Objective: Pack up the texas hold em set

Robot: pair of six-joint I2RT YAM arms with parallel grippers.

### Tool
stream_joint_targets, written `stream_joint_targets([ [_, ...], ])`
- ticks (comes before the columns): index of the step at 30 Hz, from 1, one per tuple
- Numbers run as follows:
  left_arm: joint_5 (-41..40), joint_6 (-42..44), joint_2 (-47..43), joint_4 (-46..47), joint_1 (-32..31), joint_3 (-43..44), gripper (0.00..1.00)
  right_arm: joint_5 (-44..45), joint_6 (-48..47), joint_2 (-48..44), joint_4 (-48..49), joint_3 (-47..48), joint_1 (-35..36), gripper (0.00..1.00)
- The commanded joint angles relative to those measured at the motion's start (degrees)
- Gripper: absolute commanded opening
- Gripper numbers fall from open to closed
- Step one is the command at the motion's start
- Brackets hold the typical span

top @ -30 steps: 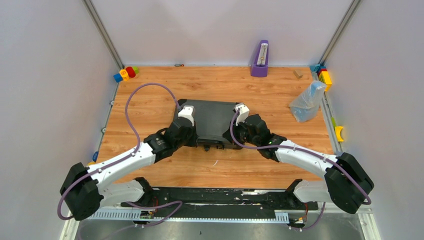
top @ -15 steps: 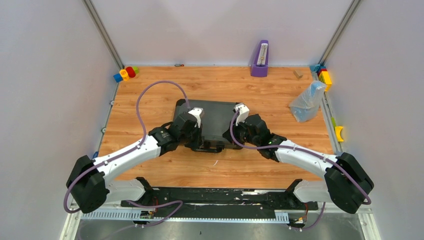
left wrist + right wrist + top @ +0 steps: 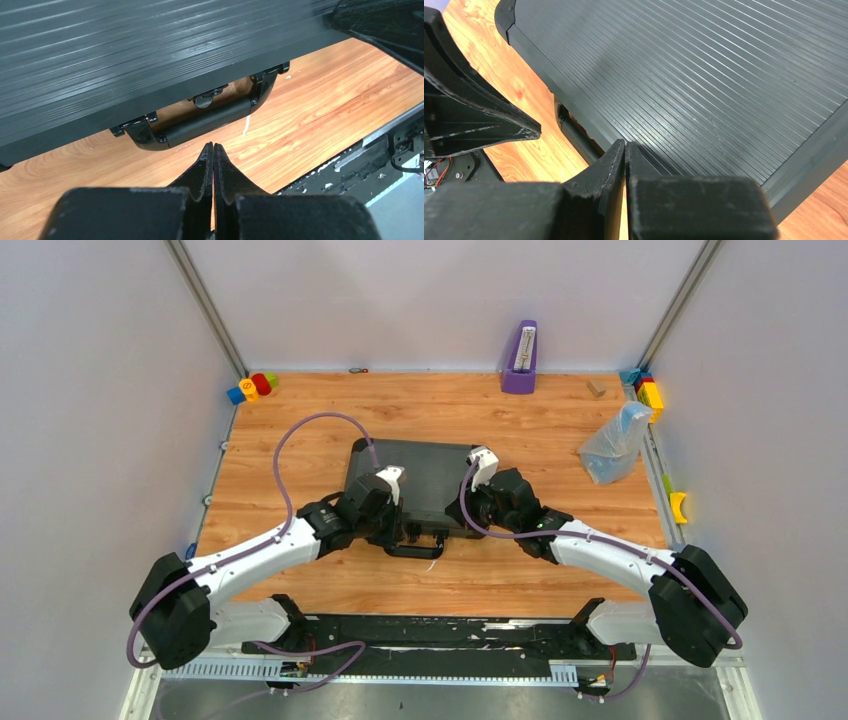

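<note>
Left gripper point(image 3: 213, 146): fingers pressed together, empty, nearer arm. Black plastic carry handle point(image 3: 200, 124): its 12 o'clock, just beyond, axis crosswise. Black ribbed rectangular briefcase point(image 3: 430, 472): lid down, centre of wooden table point(image 3: 300, 440). Right gripper point(image 3: 625, 144): closed, empty, over lid's near edge.

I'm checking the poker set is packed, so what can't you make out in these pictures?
- What is inside: the closed black ribbed rectangular briefcase hides it in every view.
- Latches: top view, arms cover the front edge; left wrist view, only the middle one shows.
- Whether the right end effector touches the case: right wrist view, its own fingers hide it.
</note>
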Motion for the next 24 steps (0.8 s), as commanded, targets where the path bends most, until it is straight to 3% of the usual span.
stream_joint_targets([
  [1, -2.9, -2.8, 1.3, 8.4, -2.9, -1.5, 0.00, -0.5, -0.9, 0.7, -1.9, -0.3, 0.4, 0.06],
  [5, -12.1, -4.8, 1.7, 12.3, -6.5, -3.6, 0.00, 0.9, -0.7, -0.6, -1.7, -1.0, 0.3, 0.05],
  [12, -16.6, -6.1, 2.5, 17.8, -6.8, -8.5, 0.00, 0.9, -0.5, -0.9, -1.4, -1.3, 0.4, 0.04],
  [24, -14.1, -3.4, 13.0, 24.8, -6.7, -8.1, 0.00, 1.5, -0.6, -1.1, -1.4, -1.4, 0.4, 0.03],
])
